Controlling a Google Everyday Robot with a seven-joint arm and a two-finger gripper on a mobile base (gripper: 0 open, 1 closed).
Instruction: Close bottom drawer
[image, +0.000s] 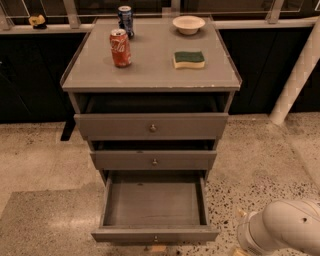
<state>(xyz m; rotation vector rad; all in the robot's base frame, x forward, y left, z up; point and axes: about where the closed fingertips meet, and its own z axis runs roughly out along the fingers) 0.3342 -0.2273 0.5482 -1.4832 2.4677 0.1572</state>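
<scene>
- My tool (241, 251) sits low at the bottom right edge, beside the cabinet's front right corner. Only two tan fingertips of it show, one beyond my white arm's end and one below it. The rest is cut off, but it stands wide open and has hold of nothing.
- The arm itself runs off the right and bottom edges.
- A small tan scrap (157, 248) peeks out under the drawer front. I can't make out what it is.
- Far back on the left, a small yellowish object (36, 21) sits on the ledge, too small to name.
- On the counter (150, 75), the red can (120, 47) stands upright at the left with white script on it that looks like Coca-Cola.
- The blue can (125, 20) stands behind it. I can't read its label.
- A pale bowl (188, 24) sits at the back right, and a green-topped yellow sponge (189, 59) lies flat in front of it.
- Now the bottom drawer (155, 202): it's lowest in the grey cabinet and pulled well out toward the camera, with its bare grey floor in full view.
- Its flat front runs left to right along the lower edge, its small round knob (156, 239) is at the centre, and the drawer faces the camera.
- The middle drawer (154, 161) and the top drawer (152, 126) above it each stick out only slightly.
- My tool is apart from the drawer, off to its right.
</scene>
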